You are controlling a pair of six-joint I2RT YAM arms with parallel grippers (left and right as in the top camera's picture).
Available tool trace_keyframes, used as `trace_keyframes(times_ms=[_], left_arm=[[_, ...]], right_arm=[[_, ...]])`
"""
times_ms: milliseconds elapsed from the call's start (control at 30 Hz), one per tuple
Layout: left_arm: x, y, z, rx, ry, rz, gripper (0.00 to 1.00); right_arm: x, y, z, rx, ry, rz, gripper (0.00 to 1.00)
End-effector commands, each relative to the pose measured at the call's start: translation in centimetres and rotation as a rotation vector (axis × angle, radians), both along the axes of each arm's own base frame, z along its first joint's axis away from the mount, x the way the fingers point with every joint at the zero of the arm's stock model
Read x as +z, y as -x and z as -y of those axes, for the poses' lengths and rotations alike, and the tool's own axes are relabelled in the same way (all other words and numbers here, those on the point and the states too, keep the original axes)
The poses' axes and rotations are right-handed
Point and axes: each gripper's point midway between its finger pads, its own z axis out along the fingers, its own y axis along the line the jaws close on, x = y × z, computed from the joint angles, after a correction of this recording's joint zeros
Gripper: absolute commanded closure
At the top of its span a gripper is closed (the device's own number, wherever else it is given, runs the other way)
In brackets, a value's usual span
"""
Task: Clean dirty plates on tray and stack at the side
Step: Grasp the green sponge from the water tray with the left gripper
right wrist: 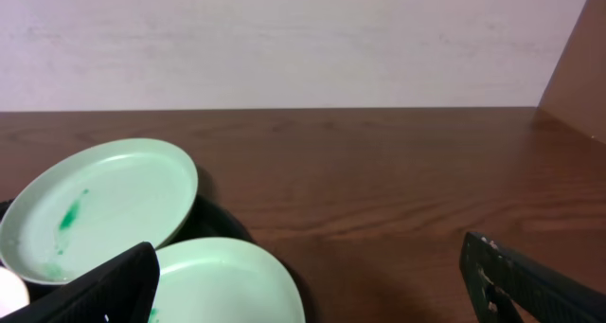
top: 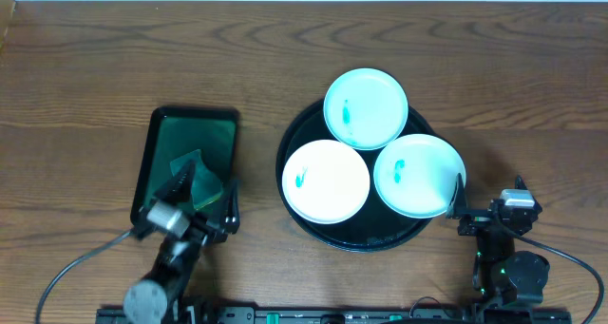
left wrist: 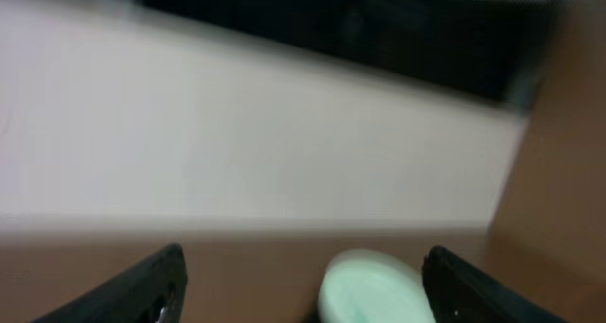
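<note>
Wooden table [top: 85, 67] has free room left and far side. Round black tray [top: 370, 237] centre-right holds three smeared mint plates [top: 326, 181], and the right plate [top: 418, 175] overhangs the rim. Left gripper [top: 204, 183], fingers spread, is over the green tray [top: 190, 134] — likely going for a wipe, so drop straight and clear its edge. Right gripper [top: 487, 193] is spread too — just beside the overhanging plate.

The left wrist view is blurred throughout; a pale green round thing [left wrist: 369, 287], cut off at its bottom edge, cannot be identified. The right wrist view cuts off the nearest plate [right wrist: 222, 280] below. From overhead, three plates [top: 326, 181] hide most of the tray [top: 366, 234].
</note>
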Motion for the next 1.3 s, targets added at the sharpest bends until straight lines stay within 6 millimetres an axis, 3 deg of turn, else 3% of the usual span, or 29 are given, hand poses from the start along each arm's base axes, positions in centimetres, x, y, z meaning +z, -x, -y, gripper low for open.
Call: trace_keyframes(times_ms=[0, 67, 167, 233, 400, 467, 567, 733, 800, 833, 967, 1267], left_arm=[[3.8, 1.0, -1.4, 0.065, 0.069, 0.092, 0.2], [5.3, 0.3, -3.6, 0.22, 0.047, 0.063, 0.2], [4.8, -1.8, -6.1, 0.387, -0.005, -0.178, 0.2], [3.2, -3.2, -6.5, 0.406, -0.065, -0.395, 0.2], [-1.4, -6.0, -4.1, 0.228, -0.114, -0.816, 0.2], [-2.9, -7.4, -5.5, 0.297, -0.125, -0.89, 0.2], [-6.2, -8.0, -9.4, 0.517, 0.118, -1.113, 0.2], [-10.8, -8.6, -11.6, 0.591, 0.229, -1.403, 0.2], [-12.5, -9.3, -11.3, 0.55, 0.254, -1.469, 0.19], [-13.3, -9.5, -10.7, 0.51, 0.267, -1.504, 0.02], [-16.5, -9.1, -9.8, 0.471, 0.3, -1.644, 0.02], [-21.4, -8.3, -9.1, 0.451, 0.311, -1.83, 0.02]], right_arm=[[-0.1, 0.0, 0.3, -0.012, 0.015, -0.001, 0.01], [-0.1, 0.0, 0.3, -0.012, 0.015, -0.001, 0.01], [-0.1, 0.0, 0.3, -0.012, 0.015, -0.001, 0.01], [-0.1, 0.0, 0.3, -0.012, 0.015, -0.001, 0.01], [-0.1, 0.0, 0.3, -0.012, 0.015, -0.001, 0.01], [-0.1, 0.0, 0.3, -0.012, 0.015, -0.001, 0.01], [-0.1, 0.0, 0.3, -0.012, 0.015, -0.001, 0.01], [-0.1, 0.0, 0.3, -0.012, 0.015, -0.001, 0.01], [-0.1, 0.0, 0.3, -0.012, 0.015, -0.001, 0.01], [-0.1, 0.0, 0.3, -0.012, 0.015, -0.001, 0.01], [-0.1, 0.0, 0.3, -0.012, 0.015, -0.001, 0.01], [-0.1, 0.0, 0.3, -0.012, 0.015, -0.001, 0.01]])
